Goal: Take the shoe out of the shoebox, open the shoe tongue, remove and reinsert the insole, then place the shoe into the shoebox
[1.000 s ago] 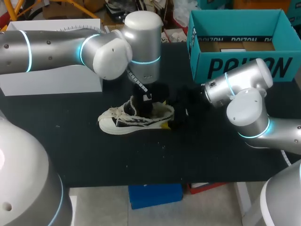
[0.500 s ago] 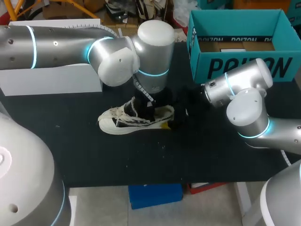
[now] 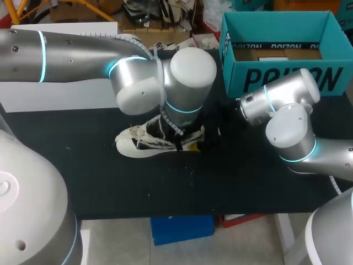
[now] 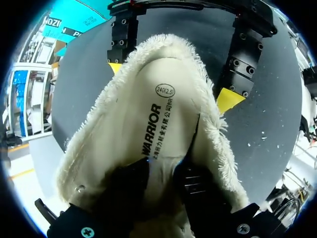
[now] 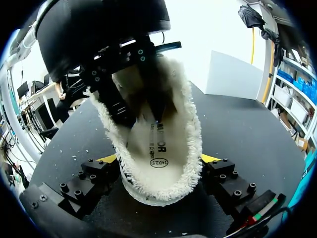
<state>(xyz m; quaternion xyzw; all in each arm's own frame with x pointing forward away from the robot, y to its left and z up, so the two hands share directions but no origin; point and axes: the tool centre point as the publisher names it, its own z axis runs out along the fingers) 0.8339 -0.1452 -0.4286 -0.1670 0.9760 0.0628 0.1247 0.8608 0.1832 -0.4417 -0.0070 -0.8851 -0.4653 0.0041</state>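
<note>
A black table (image 3: pixel 165 182) carries the work, strewn here and there with small pale specks. On it a white, fleece-lined shoe (image 3: pixel 146 141) stands on its sole, its toe pointing away from the right gripper (image 5: pixel 158 158) and its heel set between that gripper's fingers. The two yellow fingertips (image 5: pixel 106 158) press against the heel's sides from opposite flanks, so the right gripper is clamped on the shoe. The left arm (image 3: pixel 83 52) comes in over the table and its wrist hangs directly above the shoe. The left gripper (image 4: pixel 166 181) is down inside the shoe's opening, with the fleece collar ringing it on every side. It is partly open, with its end buried in the shoe. The insole (image 4: pixel 158 114) lies in the shoe's bed just ahead of the left gripper, its printed heel end toward the right gripper. One long edge looks slightly raised from the lining. A teal shoebox (image 3: pixel 287 77) stands open behind the right arm (image 3: pixel 292 132), well apart from the shoe. A white box (image 3: pixel 55 96) sits on the far side of the left arm, away from both grippers.
</note>
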